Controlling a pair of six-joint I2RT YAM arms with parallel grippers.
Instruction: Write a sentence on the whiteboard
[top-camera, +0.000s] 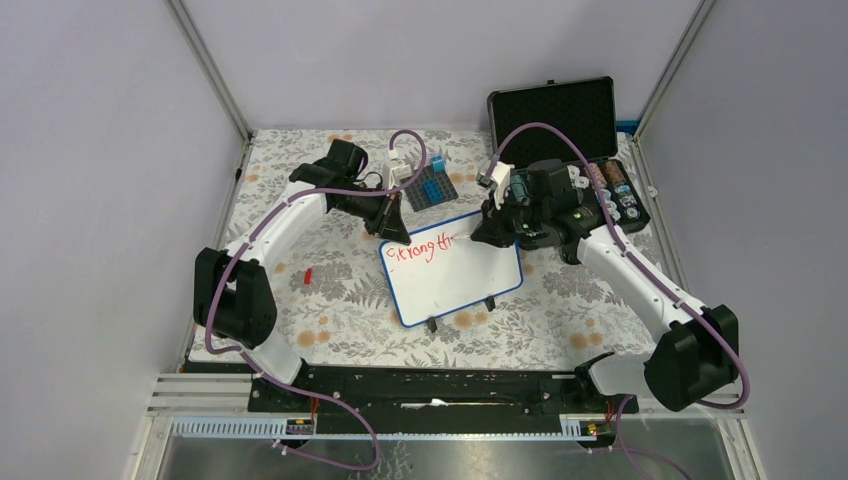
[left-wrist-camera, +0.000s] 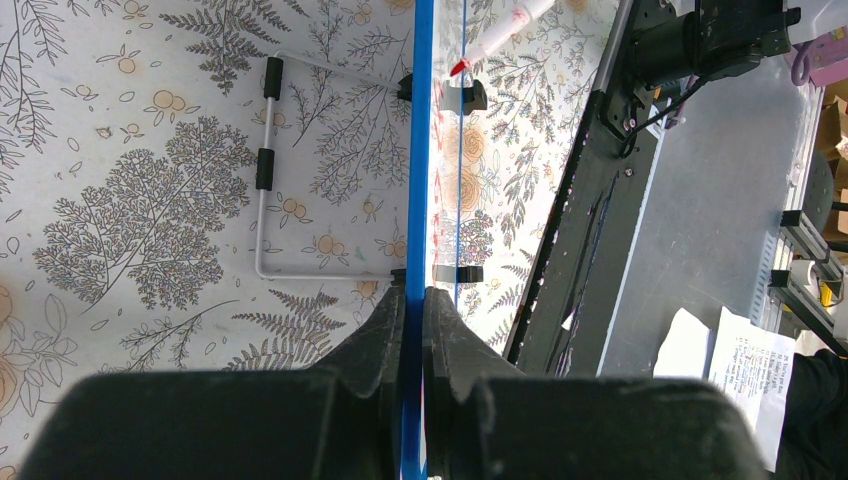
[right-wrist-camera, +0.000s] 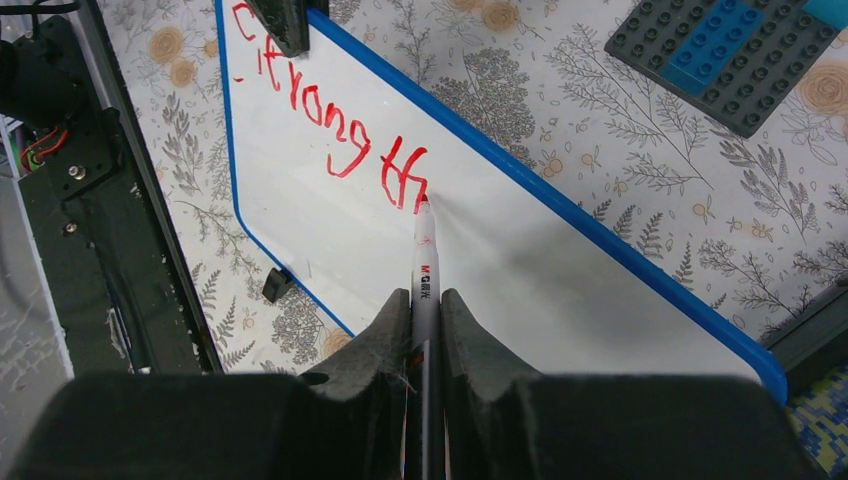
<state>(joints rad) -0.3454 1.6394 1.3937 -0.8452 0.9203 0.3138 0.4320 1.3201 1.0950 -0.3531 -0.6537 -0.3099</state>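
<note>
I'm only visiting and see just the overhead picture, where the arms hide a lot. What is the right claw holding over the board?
Observer: The right claw is shut on a marker, its tip touching the whiteboard at the end of the red writing.
Operator: And the left claw?
Observer: The left claw is pinched shut on the whiteboard's blue rim, seen edge-on.
Operator: Anything behind the board?
Observer: A bent wire stand with black sleeves juts from its back.

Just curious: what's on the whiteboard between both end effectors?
Red handwriting, from the left end effector clamping the whiteboard rim to the marker in the right end effector; top view.
</note>
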